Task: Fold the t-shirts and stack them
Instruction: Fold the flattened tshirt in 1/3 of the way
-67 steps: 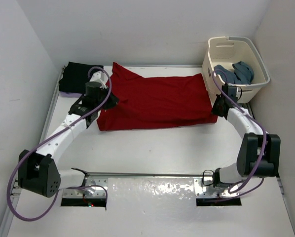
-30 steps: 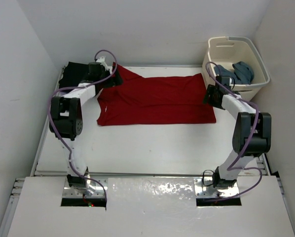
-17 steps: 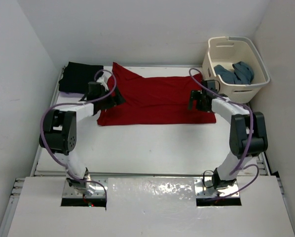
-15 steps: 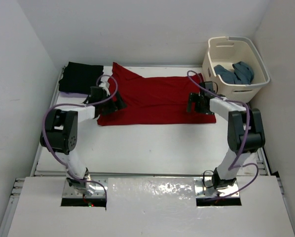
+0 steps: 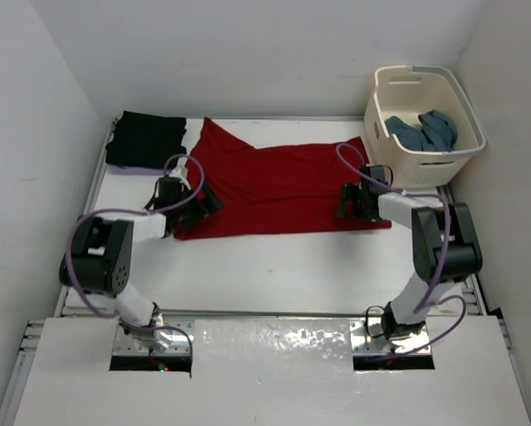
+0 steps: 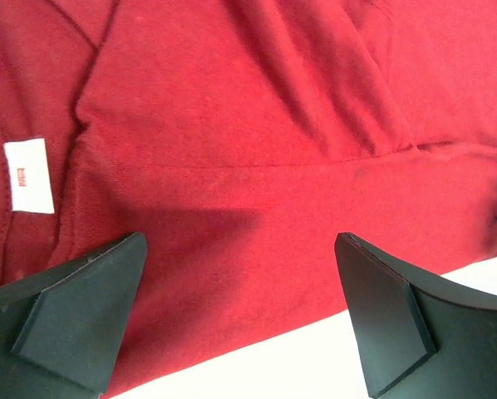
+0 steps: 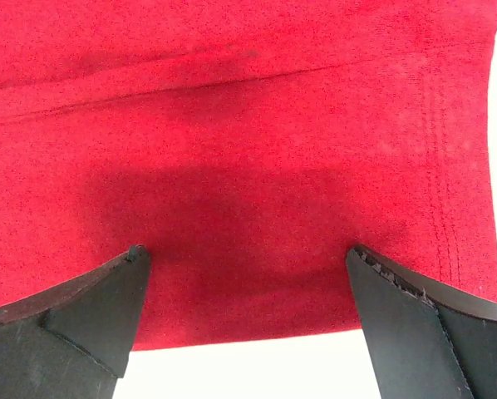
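One red t-shirt (image 5: 283, 182) lies flat mid-surface (image 5: 274, 275), with the left gripper (image 6: 238, 241) at 9 o'clock and the right gripper (image 7: 244, 249) at 3 o'clock, both spread wide over its near hem, likely ready to pinch it for a fold.

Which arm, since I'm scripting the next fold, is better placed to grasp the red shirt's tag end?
Left. The left gripper, open, hangs over the red shirt near the white tag; the right gripper is at the opposite end.
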Motion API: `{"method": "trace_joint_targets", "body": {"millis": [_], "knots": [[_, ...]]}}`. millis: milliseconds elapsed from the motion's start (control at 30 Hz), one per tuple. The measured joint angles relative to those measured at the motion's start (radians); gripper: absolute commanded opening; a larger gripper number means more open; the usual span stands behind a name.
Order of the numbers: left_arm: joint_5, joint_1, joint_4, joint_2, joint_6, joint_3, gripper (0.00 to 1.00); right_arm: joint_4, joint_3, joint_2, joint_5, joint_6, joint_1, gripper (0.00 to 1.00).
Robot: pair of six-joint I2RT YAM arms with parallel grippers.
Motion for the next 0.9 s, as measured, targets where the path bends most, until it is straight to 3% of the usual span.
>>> {"method": "trace_joint_targets", "body": {"millis": [267,400,533,667,800,900], "knots": [[0.018,-0.007,-0.174,-0.437,-0.179,-0.339,1.0,0.008,-0.328,-0.323,-0.011,0.041,0.048,0.99],[0.038,-0.027,-0.314,-0.6,-0.268,-0.414,1.0,-0.043,-0.476,-0.527,0.014,0.084,0.068,0.99],[0.035,-0.034,-0.485,-0.732,-0.325,-0.418,1.0,-0.115,-0.558,-0.694,0.028,0.121,0.072,0.99],[-0.008,-0.039,-0.645,-0.805,-0.349,-0.398,1.0,-0.217,-0.563,-0.76,0.027,0.139,0.072,0.99],[-0.115,-0.04,-0.766,-0.787,-0.336,-0.267,1.0,-0.312,-0.49,-0.748,0.038,0.13,0.072,0.99],[-0.19,-0.04,-0.768,-0.72,-0.306,-0.106,1.0,-0.341,-0.366,-0.692,0.073,0.114,0.072,0.99]]}}
